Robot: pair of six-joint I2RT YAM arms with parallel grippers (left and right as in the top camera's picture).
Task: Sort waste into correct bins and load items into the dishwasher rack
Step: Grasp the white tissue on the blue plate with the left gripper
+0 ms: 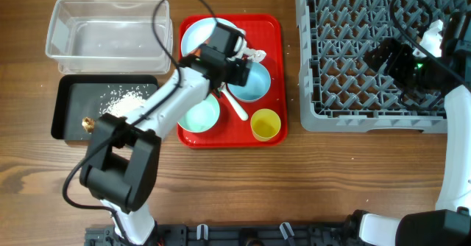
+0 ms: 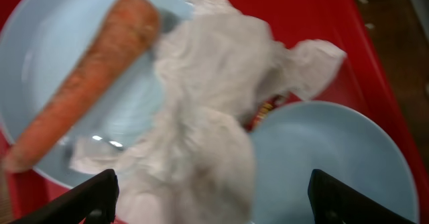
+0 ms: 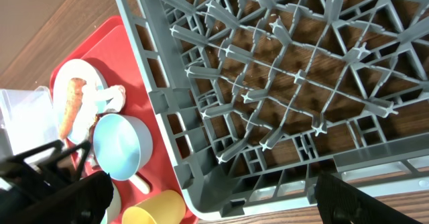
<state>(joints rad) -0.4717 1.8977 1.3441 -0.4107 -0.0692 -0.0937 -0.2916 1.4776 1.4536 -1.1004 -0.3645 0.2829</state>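
Note:
My left gripper (image 1: pixel 237 51) (image 2: pixel 213 207) is open, hovering just over a crumpled white napkin (image 2: pixel 208 117) (image 1: pixel 255 54) that lies across the light blue plate (image 2: pixel 40 56) (image 1: pixel 197 36) and a light blue bowl (image 2: pixel 328 163) (image 1: pixel 252 85). An orange carrot (image 2: pixel 87 90) lies on the plate. A bit of red wrapper (image 2: pixel 265 110) peeks from under the napkin. A second bowl (image 1: pixel 200 115), the white spoon (image 1: pixel 238 106) and the yellow cup (image 1: pixel 266 124) sit on the red tray (image 1: pixel 274 51). My right gripper (image 1: pixel 388 58) (image 3: pixel 208 207) is open and empty over the grey rack (image 1: pixel 375 117) (image 3: pixel 281 83).
The clear tub (image 1: pixel 103 29) stands at the back left. The black tray (image 1: pixel 70 91) in front of it holds white rice (image 1: pixel 121 99) and a brown lump (image 1: pixel 88 122). The right wrist view also shows the carrot (image 3: pixel 70 106), bowl (image 3: pixel 120 147) and cup (image 3: pixel 157 210).

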